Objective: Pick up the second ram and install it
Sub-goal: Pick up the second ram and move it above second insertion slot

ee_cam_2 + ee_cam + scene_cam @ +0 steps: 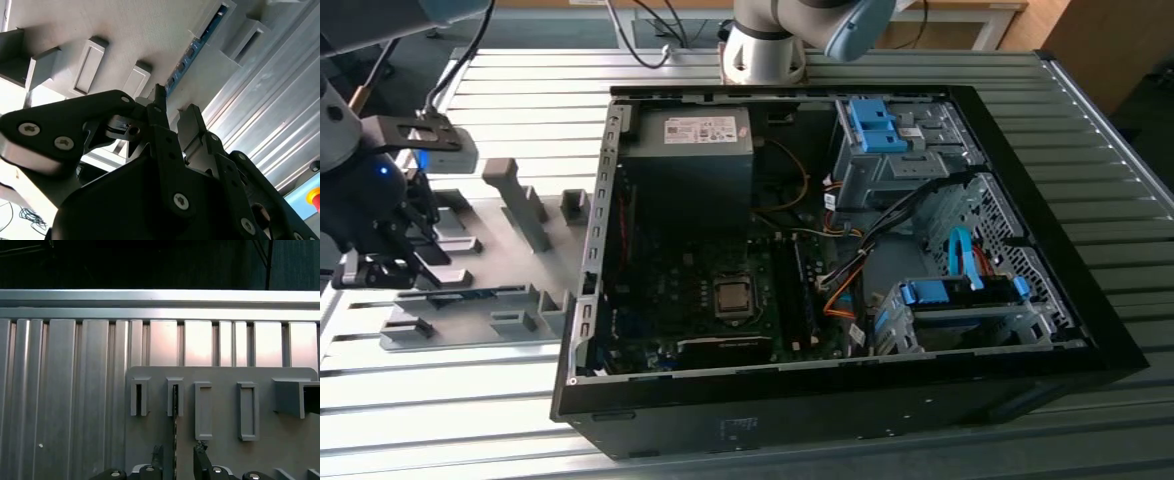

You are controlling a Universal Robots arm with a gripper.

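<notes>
The second ram [192, 50] is a thin blue stick standing on edge in slotted holders on the grey fixture plate [494, 230], at the exterior view's left. In the first wrist view the ram [175, 405] appears edge-on as a dark line running down between the fingers. My gripper [174, 107] hovers over the near end of the stick, open, with one finger [157, 456] on each side and a gap to the board. In the exterior view the gripper [380, 262] hangs just above the plate, next to the ram [470, 294].
An open black computer case [827, 250] lies on the ribbed metal table [507, 80], with the motherboard [720, 300] and blue drive-bay clips [874, 125] exposed. Several grey holder blocks [520, 205] stand on the fixture plate. The arm's base [767, 50] stands behind the case.
</notes>
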